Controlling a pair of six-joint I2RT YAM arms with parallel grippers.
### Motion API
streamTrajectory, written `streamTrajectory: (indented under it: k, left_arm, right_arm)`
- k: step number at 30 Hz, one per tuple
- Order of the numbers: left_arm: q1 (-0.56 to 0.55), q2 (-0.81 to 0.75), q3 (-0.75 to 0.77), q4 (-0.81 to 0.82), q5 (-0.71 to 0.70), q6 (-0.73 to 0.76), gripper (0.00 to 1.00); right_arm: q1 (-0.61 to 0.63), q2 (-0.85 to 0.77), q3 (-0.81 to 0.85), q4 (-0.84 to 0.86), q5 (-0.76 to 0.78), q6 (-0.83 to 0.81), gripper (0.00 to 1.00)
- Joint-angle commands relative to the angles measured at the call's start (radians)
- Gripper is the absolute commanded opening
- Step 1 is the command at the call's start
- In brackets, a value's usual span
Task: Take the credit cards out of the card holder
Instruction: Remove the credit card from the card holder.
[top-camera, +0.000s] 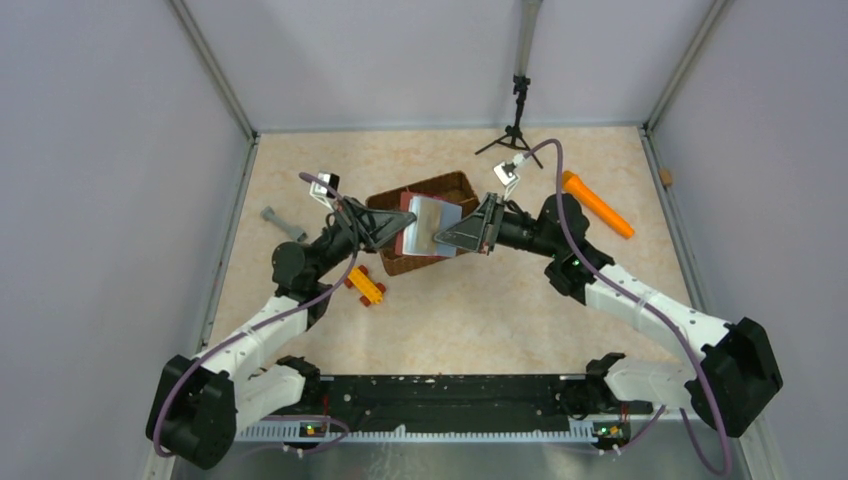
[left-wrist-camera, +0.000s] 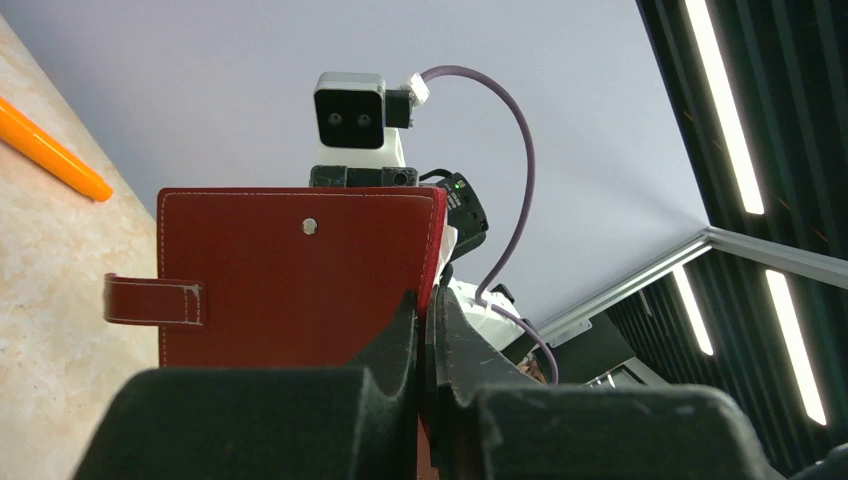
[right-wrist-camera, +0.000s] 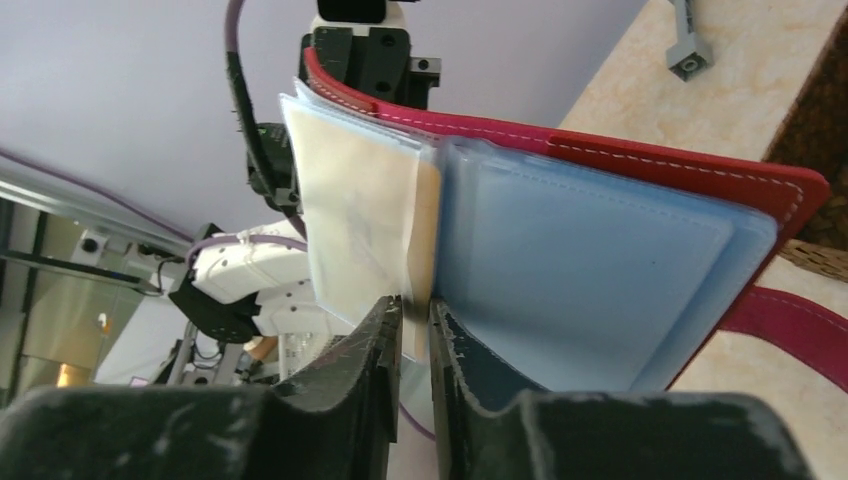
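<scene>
- Right gripper (right-wrist-camera: 418, 318): fingers nearly pressed together, pinching the near edge of the tan-gold card (right-wrist-camera: 427, 215), which stands straight ahead in a clear pocket.
- Left gripper (left-wrist-camera: 425, 325): clamped shut on the cover edge of the open card holder (left-wrist-camera: 290, 265), held aloft opposite.
- Pull line, judged: straight back toward the right wrist; the sleeve may drag.
- Wicker basket (top-camera: 447, 181) below both.

Tan credit card (right-wrist-camera: 428, 240) mostly hidden in sleeve (right-wrist-camera: 350, 200), card holder (left-wrist-camera: 300, 280) bottom behind fingers (left-wrist-camera: 398, 345)

Left arm (top-camera: 255, 330) and right arm (top-camera: 640, 300) stretch inward, meeting mid-air: left end effector (left-wrist-camera: 425, 305) clamped on the card holder (left-wrist-camera: 290, 280), right end effector (right-wrist-camera: 418, 310) pinching a tan credit card (right-wrist-camera: 428, 240).
</scene>
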Motion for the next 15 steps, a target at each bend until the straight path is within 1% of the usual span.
streamTrajectory:
  k: [1,3,5,7,10,11,15]
  left_arm:
    - [-0.018,0.005,0.033,0.048,0.013,0.021,0.00]
    - [-0.018,0.009,0.035,0.058,0.016,0.014,0.00]
    - [-0.020,0.011,0.038,0.067,0.020,0.009,0.00]
    - [-0.020,0.010,0.039,0.070,0.024,0.007,0.00]
    - [-0.020,0.009,0.038,0.067,0.030,0.007,0.00]
    - [-0.020,0.007,0.037,0.067,0.030,0.007,0.00]
    - [-0.020,-0.007,0.035,0.052,0.028,0.024,0.00]
  right_arm:
    - [0.010,0.001,0.079,-0.050,0.034,-0.063,0.15]
    - [0.010,-0.002,0.086,-0.089,0.051,-0.084,0.12]
    - [0.010,-0.004,0.092,-0.129,0.079,-0.106,0.10]
    - [0.010,-0.007,0.097,-0.168,0.099,-0.131,0.10]
    - [0.010,-0.008,0.095,-0.174,0.102,-0.152,0.12]
    - [0.010,-0.008,0.097,-0.184,0.105,-0.160,0.15]
    - [0.011,-0.017,0.116,-0.265,0.145,-0.211,0.32]
